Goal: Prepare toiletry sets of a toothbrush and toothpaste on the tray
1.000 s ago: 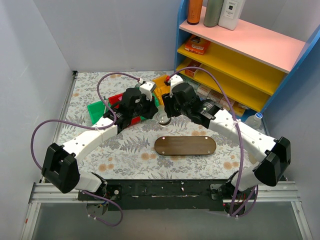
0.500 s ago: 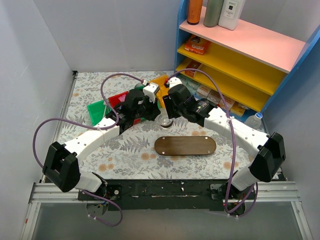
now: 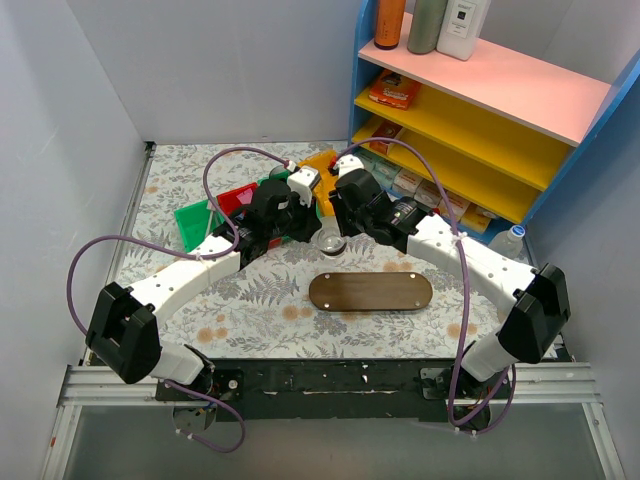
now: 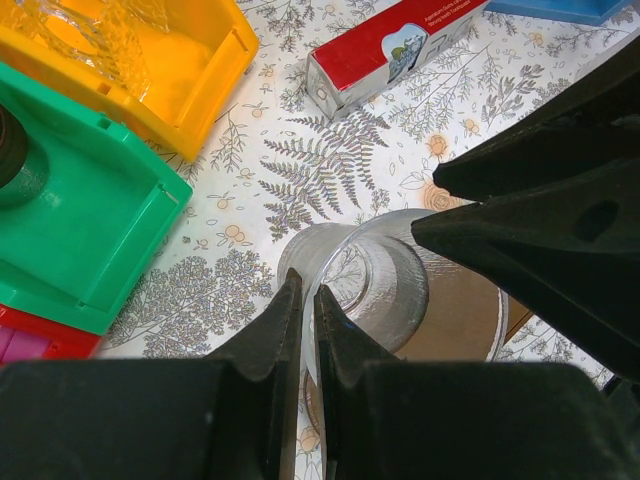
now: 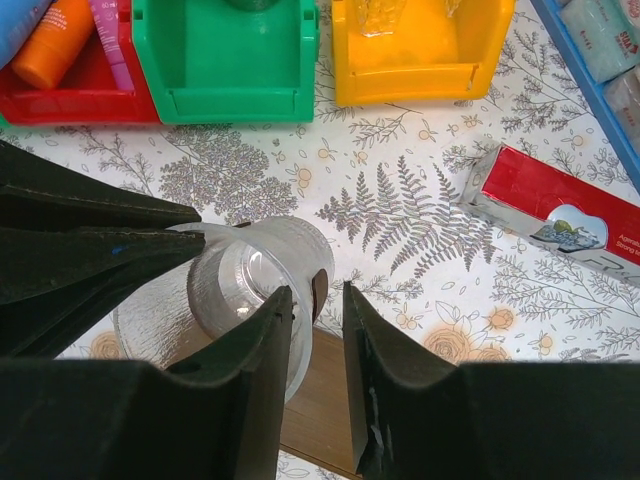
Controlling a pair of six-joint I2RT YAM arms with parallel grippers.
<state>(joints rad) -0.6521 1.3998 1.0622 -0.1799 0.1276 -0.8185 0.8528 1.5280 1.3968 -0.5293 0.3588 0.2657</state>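
Note:
A clear plastic cup (image 3: 328, 240) hangs just above the table by the left end of the dark oval wooden tray (image 3: 370, 292). My left gripper (image 4: 308, 290) is shut on the cup's rim (image 4: 370, 280). My right gripper (image 5: 318, 295) stands at the opposite rim of the cup (image 5: 260, 280). Its jaws are a little apart, with one finger inside the cup wall, and the tray (image 5: 320, 400) shows through the gap. A magenta-pink toothpaste tube (image 5: 105, 25) lies in the red bin (image 5: 70, 95). I see no toothbrush.
A red carton (image 5: 555, 210) lies on the floral cloth to the right of the cup. Green (image 5: 230, 60) and yellow (image 5: 420, 50) bins stand behind it beside the red one. The blue-framed shelf (image 3: 470, 110) rises at the back right.
Both wrists have stayed nearly in place over the cup. The cup stays by the tray's left end.

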